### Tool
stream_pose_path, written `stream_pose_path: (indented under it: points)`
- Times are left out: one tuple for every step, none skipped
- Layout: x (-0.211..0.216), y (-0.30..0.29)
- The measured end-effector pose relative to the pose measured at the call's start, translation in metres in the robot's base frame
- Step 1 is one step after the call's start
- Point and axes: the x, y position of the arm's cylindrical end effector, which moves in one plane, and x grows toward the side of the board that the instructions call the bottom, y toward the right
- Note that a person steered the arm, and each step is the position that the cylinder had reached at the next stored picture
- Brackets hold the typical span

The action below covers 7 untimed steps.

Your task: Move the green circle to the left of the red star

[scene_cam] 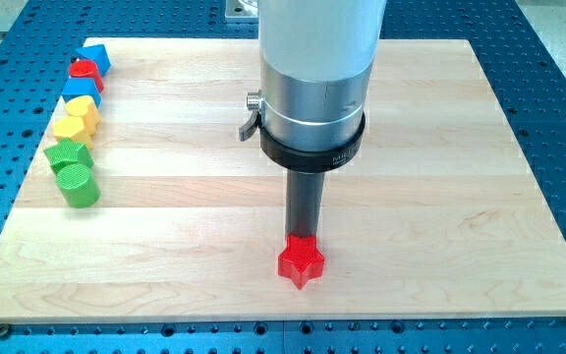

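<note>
Green circle (pixel 78 185): far view's left, bottom of a block column near the desk (pixel 440 147) edge; not yet moved.
Column above: green block (pixel 67 154), yellow (pixel 75 119), blue, red, blue.
Open room: bare wood between column and star; clear push path rightward.
Red star (pixel 302 262): centre-bottom, close to the near edge.
Tip (pixel 302 239): end hidden, at or just behind star; well apart from circle.
Claw: none fitted, plain rod, holding nothing.
Progress: whole push remaining.

The surface (pixel 440 147) was pale striped wood on a blue perforated base (pixel 558 88), the star (pixel 302 262) was red, the circle (pixel 78 185) green, and the rod (pixel 305 205) dark beneath a white and silver arm (pixel 314 59).
</note>
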Motion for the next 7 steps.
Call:
stream_pose_path:
  points:
    - [0.013,-0.081]
    - [0.006,-0.151]
    - [-0.006,-0.275]
    - [-0.063,-0.274]
    - [-0.065,-0.197]
    - [-0.049,-0.119]
    - [-0.062,-0.188]
